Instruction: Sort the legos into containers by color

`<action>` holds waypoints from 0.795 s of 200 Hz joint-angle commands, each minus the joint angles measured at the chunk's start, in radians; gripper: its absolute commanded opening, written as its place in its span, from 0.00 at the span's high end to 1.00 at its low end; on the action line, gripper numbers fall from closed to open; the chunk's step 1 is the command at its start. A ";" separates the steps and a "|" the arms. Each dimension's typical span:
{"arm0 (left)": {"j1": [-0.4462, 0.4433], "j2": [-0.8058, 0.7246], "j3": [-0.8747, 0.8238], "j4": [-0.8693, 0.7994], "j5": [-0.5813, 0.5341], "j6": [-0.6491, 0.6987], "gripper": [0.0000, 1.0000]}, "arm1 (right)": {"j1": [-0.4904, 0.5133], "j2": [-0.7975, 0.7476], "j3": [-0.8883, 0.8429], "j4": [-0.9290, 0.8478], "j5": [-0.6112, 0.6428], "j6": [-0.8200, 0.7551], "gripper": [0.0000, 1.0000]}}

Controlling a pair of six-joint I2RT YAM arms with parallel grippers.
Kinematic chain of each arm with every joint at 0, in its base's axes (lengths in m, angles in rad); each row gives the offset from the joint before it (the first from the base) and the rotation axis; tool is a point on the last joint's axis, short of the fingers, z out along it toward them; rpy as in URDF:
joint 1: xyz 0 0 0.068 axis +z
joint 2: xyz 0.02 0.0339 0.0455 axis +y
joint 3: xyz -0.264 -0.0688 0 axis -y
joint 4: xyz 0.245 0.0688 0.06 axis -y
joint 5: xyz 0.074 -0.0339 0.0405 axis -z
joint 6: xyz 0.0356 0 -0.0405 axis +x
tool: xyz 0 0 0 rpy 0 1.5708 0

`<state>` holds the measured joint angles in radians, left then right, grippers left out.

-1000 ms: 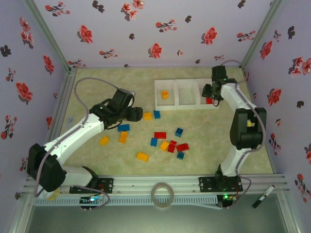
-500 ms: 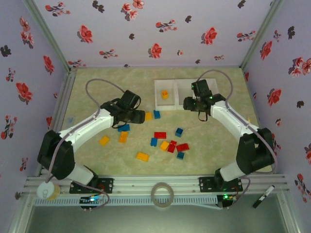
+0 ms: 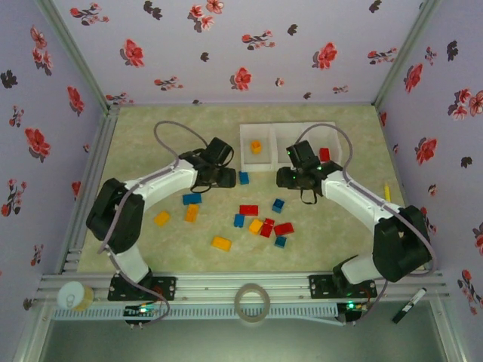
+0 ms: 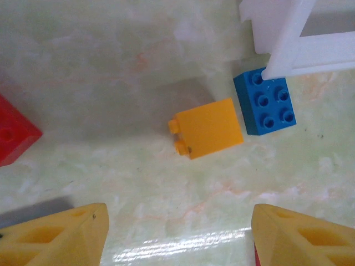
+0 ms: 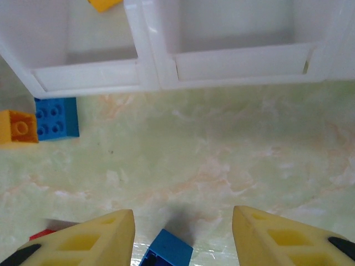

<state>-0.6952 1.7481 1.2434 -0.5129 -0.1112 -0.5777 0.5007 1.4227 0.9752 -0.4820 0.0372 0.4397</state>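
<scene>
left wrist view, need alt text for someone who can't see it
An orange-yellow brick lies on its side on the pale marbled table, centred ahead of the left gripper, whose yellow fingers stand open. A blue brick sits beside it at the corner of the white tray, and a red brick pokes in at the picture's left edge.

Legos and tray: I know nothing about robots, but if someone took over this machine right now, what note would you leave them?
Left gripper: open, empty, above a loose orange brick that lies beside a blue brick by the tray's corner.
Right gripper: open, empty, over another blue brick.
Done: the tray holds a sorted orange brick in its left compartment and a red brick in its right one.
Left: about a dozen bricks lie loose on the table; no blue one is visibly sorted.
</scene>
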 commanded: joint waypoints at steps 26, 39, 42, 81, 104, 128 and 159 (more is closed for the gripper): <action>-0.020 0.106 0.095 0.024 -0.018 -0.037 0.25 | 0.020 -0.029 -0.044 0.018 0.011 0.040 0.50; -0.021 0.133 0.114 0.008 -0.041 -0.044 0.24 | 0.021 -0.031 -0.047 0.015 0.014 0.040 0.50; -0.022 0.141 0.118 0.005 -0.045 -0.045 0.24 | 0.022 -0.031 -0.049 0.014 0.015 0.042 0.50; -0.024 0.205 0.151 0.001 -0.048 -0.046 0.22 | 0.022 -0.036 -0.058 0.015 0.023 0.042 0.48; -0.024 0.233 0.168 -0.010 -0.060 -0.051 0.22 | 0.022 -0.031 -0.055 0.014 0.021 0.043 0.48; -0.024 0.262 0.189 -0.019 -0.073 -0.054 0.25 | 0.026 -0.030 -0.055 0.013 0.021 0.043 0.49; -0.025 0.292 0.216 -0.034 -0.099 -0.057 0.35 | 0.033 -0.038 -0.059 0.005 0.030 0.046 0.49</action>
<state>-0.7136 2.0117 1.4166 -0.5117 -0.1654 -0.6220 0.5205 1.4097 0.9298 -0.4751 0.0414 0.4587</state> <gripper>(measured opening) 0.683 0.513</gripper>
